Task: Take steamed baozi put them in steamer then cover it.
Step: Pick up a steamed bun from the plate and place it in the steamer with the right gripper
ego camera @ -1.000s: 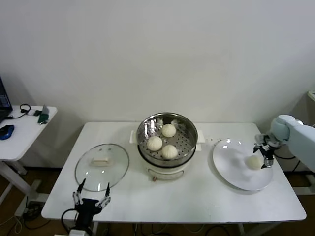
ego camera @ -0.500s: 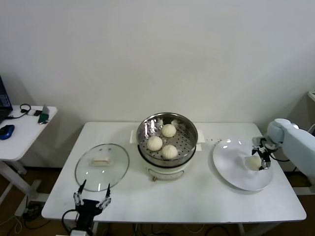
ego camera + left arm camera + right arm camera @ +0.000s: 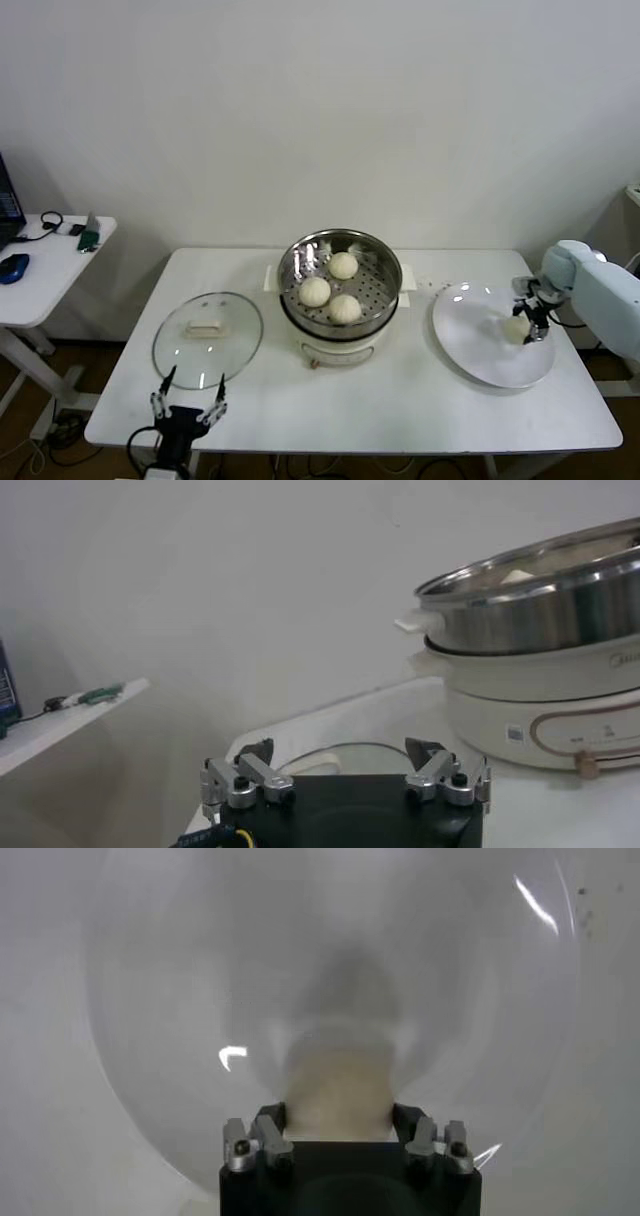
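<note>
The steel steamer [image 3: 388, 262] stands at the table's middle with three baozi [image 3: 314, 291] on its perforated tray; it also shows in the left wrist view [image 3: 540, 610]. The fourth baozi [image 3: 515, 328] lies on the white plate [image 3: 480, 355] at the right. My right gripper [image 3: 530, 320] is down on the plate, its fingers closed against both sides of this baozi [image 3: 340, 1078]. The glass cover [image 3: 207, 338] lies flat on the table left of the steamer. My left gripper [image 3: 187, 395] hangs open and empty at the front table edge, just in front of the cover.
A small white side table [image 3: 50, 265] with a blue mouse and cables stands at the far left. The plate reaches close to the table's right edge. Bare tabletop [image 3: 400, 410] lies in front of the steamer.
My right gripper has shifted slightly left and closed in around the baozi on the plate. The left arm, cover and steamer have not moved.
</note>
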Motion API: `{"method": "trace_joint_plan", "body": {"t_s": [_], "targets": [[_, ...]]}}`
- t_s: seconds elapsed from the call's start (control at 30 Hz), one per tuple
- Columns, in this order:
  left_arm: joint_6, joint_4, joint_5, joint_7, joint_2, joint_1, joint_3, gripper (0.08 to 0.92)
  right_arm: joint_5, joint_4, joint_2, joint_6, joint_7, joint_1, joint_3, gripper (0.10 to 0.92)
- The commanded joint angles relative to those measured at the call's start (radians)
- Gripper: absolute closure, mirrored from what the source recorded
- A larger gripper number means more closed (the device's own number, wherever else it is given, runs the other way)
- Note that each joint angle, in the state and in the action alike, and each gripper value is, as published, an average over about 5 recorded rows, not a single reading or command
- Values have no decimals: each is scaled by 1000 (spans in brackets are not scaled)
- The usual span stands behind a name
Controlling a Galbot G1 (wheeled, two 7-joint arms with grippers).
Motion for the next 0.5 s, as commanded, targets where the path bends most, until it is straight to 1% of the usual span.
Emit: {"method": "trace_joint_plan", "body": {"t_s": [0.03, 0.17, 0.3, 0.37, 0.5], "targets": [[0, -2, 4, 0, -4, -1, 4, 177, 143, 35, -14, -40, -3, 54, -81, 338], [1, -6, 7, 2, -6, -2, 10, 177, 334, 95, -30, -97, 4, 189, -222, 338], [2, -15, 11, 6, -5, 2, 16, 177, 543, 175, -25, -163, 17, 376, -433, 338], [2, -17, 11, 7, -3, 1, 19, 177, 667, 216, -9, -196, 21, 479, -544, 338], [4, -17, 11, 7, 6, -8, 32, 177, 840, 260, 45, -235, 28, 655, -700, 338]]}}
